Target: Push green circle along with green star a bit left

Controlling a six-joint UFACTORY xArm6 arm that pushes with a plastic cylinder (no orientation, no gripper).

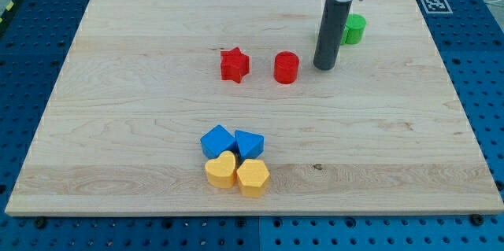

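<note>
Hand: none on this rig, so no open/closed state to tell; arm ends in dark rod, my tip [324, 68] down on the surface.
Surface [126, 125]: pale wood board, all four edges in view, blue pegboard around it.
Near cluster: yellow heart [220, 170] and yellow hexagon-ish block [253, 177] side by side, close to view's bottom edge; blue block [216, 141] and second blue block [250, 144] touching just behind them. Blue shapes hard to make out.
Mid: red star [234, 64] w/ red cylinder [287, 68] just to its right, small gap betw. them.
Tip pos: just right of red cylinder, not touching it; in front of and left of the green.
Task blocks: green circle [355, 28] near view's top right, partly hidden by the rod. Sliver of green on rod's right side, likely green star [318, 38], shape can't be confirmed.
Cut off: rod's upper part and arm body run out of view's top.
Room: wide bare wood on view's left and across the right half below the tip; greens sit well in from the right edge.
</note>
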